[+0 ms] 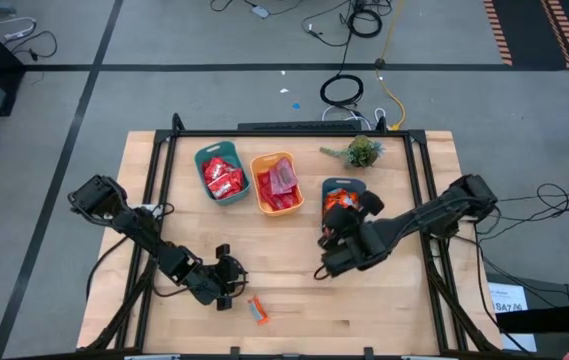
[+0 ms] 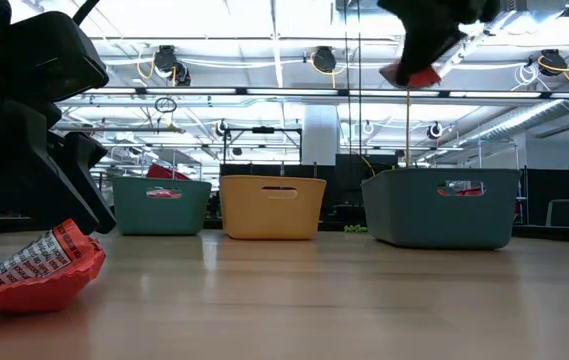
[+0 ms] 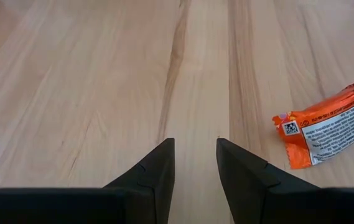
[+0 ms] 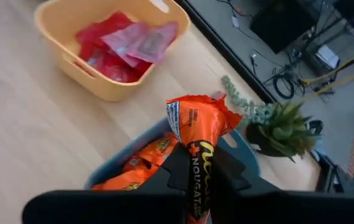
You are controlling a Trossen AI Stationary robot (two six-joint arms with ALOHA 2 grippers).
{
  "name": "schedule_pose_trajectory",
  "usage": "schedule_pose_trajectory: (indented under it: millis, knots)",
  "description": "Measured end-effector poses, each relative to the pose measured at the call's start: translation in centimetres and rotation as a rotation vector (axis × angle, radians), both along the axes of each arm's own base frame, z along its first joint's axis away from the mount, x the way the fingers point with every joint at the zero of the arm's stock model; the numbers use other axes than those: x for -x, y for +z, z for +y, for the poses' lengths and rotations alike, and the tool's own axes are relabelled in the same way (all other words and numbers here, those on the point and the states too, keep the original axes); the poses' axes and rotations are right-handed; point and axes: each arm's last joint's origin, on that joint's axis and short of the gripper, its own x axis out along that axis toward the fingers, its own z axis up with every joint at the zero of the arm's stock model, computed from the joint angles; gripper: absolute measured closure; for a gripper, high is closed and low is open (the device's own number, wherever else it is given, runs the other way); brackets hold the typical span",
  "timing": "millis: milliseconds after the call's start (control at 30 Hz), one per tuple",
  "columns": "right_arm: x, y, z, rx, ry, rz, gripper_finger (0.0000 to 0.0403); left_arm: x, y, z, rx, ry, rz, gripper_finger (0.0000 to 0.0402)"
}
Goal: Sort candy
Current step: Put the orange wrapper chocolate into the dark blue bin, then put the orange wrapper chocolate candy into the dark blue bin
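So the right gripper is up in the air, clamped on a shiny orange wrapped candy, and it's hanging right over the dark teal plastic bin on the right, which is already stuffed with other orange wrapped candies. Looks to me like we're at the drop-off part of a sorting cycle: the orange one is at its matching bin and not yet let go. Next move, I'd guess, is just to open the jaws, maybe after dipping lower so the candy doesn't bounce off the rim or land near the small green potted plant just behind the bin. Meanwhile the left gripper sits low over the wooden table near the front edge, fingers slightly apart with nothing between them, and one more orange wrapped candy with a white label lies flat on the wood just beside it. That's probably the next pick. The light teal plastic bin and the orange-yellow plastic bin hold red and pink packets.
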Motion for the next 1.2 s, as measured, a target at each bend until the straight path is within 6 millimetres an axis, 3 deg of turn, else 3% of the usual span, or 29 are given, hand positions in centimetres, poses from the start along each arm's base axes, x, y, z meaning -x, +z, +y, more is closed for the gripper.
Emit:
schedule_pose_trajectory:
  millis: [500, 767, 1200]
  knots:
    - [4.6, -4.8, -6.1, -0.275, -0.059, -0.271, 0.0382, 0.0, 0.0, 0.0, 0.000, 0.000, -0.001, 0.0274]
    - [4.7, -5.3, -6.4, -0.279, -0.065, -0.287, 0.0343, 0.0, 0.0, 0.0, 0.000, 0.000, -0.001, 0.0274]
    - [4.4, -5.2, -6.6, -0.268, -0.036, -0.293, 0.0226, 0.0, 0.0, 0.0, 0.000, 0.000, -0.001, 0.0274]
